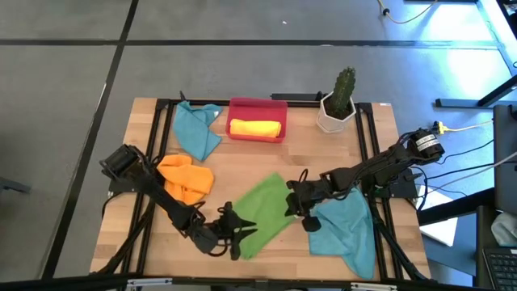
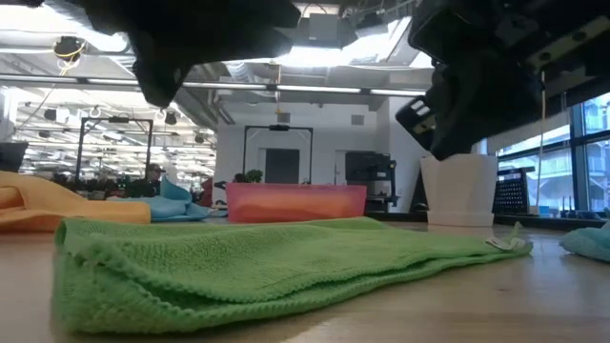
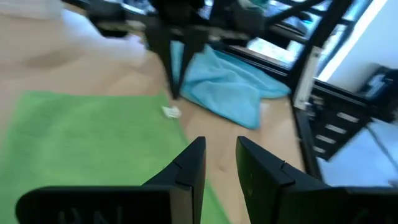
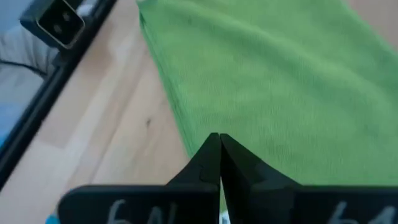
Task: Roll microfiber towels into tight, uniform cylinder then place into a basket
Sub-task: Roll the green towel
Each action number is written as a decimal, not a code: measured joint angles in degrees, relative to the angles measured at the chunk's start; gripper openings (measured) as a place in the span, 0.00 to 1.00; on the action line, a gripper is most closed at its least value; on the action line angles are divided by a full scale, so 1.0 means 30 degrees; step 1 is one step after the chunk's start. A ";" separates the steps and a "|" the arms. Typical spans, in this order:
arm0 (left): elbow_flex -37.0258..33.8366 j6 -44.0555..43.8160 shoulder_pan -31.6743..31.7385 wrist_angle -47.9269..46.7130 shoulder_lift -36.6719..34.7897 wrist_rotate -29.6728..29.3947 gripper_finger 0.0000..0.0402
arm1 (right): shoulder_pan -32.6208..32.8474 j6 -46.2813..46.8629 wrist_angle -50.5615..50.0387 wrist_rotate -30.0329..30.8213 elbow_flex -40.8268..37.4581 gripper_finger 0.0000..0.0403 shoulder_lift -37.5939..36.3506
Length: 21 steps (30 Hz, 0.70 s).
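Note:
A green towel [image 1: 262, 212] lies spread in the middle of the table, and in the low view [image 2: 286, 262] its near-left end looks doubled over. My left gripper [image 1: 245, 229] hovers over the towel's near-left corner, open by a narrow gap [image 3: 221, 163]. My right gripper [image 1: 292, 202] is shut [image 4: 217, 146] and stands over the towel's right edge near a white tag [image 3: 169, 112]. In the low view both grippers stay above the cloth. The red basket [image 1: 257, 107] at the far edge holds a rolled yellow towel [image 1: 257, 128].
An orange towel [image 1: 186, 178] lies crumpled at the left, a teal towel [image 1: 196, 129] at the far left, and another teal towel [image 1: 343, 226] at the near right. A white cactus pot [image 1: 335, 113] stands right of the basket. Black frame rails border the table.

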 joint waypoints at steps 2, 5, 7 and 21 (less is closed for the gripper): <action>0.0000 0.0007 -0.0136 0.0282 0.0144 0.0449 0.20 | 0.0000 0.0087 0.0218 0.0000 0.0000 0.01 0.0000; 0.0000 0.0104 -0.0305 0.0493 0.0062 0.0287 0.20 | 0.0150 0.0688 0.0105 -0.0003 0.0000 0.01 0.0000; 0.0000 0.0653 -0.0349 0.0757 0.0057 0.0224 0.20 | 0.0383 0.1066 0.0038 0.0022 0.0000 0.01 0.0000; 0.0000 0.1694 -0.0263 0.1295 0.0035 0.0203 0.20 | 0.1188 0.0971 0.0652 0.0029 0.0007 0.01 0.0000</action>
